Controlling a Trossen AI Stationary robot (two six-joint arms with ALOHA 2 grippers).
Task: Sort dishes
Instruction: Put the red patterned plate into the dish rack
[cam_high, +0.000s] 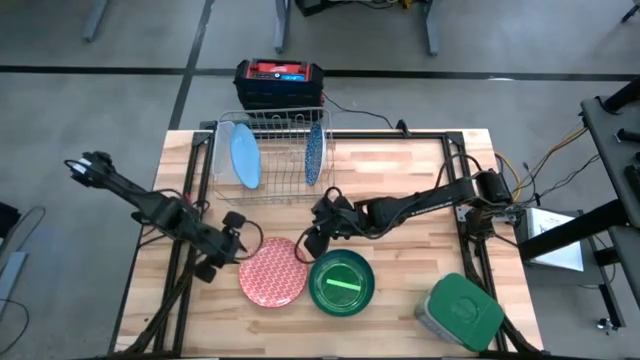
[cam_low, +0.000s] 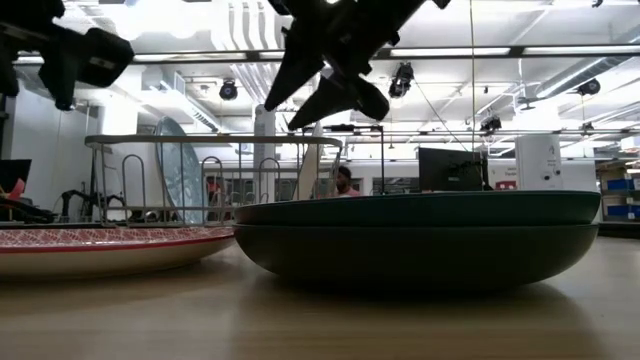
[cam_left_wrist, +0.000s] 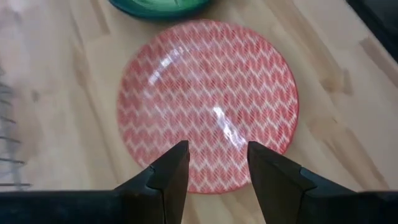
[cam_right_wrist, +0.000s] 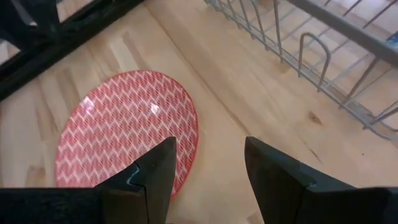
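Note:
A red patterned plate (cam_high: 272, 272) lies flat on the wooden table near its front edge. A dark green bowl (cam_high: 341, 282) stands just to its right. In the wire rack (cam_high: 270, 150) at the back, a light blue plate (cam_high: 245, 155) and a blue patterned plate (cam_high: 314, 152) stand on edge. My left gripper (cam_left_wrist: 217, 163) hangs open above the red plate's left rim, pointing down at a slant. My right gripper (cam_right_wrist: 206, 168) is open too. It hovers over bare table just behind the gap between the red plate (cam_right_wrist: 124, 134) and the bowl. Neither holds anything.
A square grey container with a green lid (cam_high: 460, 312) sits at the front right corner. A black and red box (cam_high: 280, 82) stands behind the rack, off the table. Bare wood (cam_high: 400, 170) lies between the rack and the table's right side.

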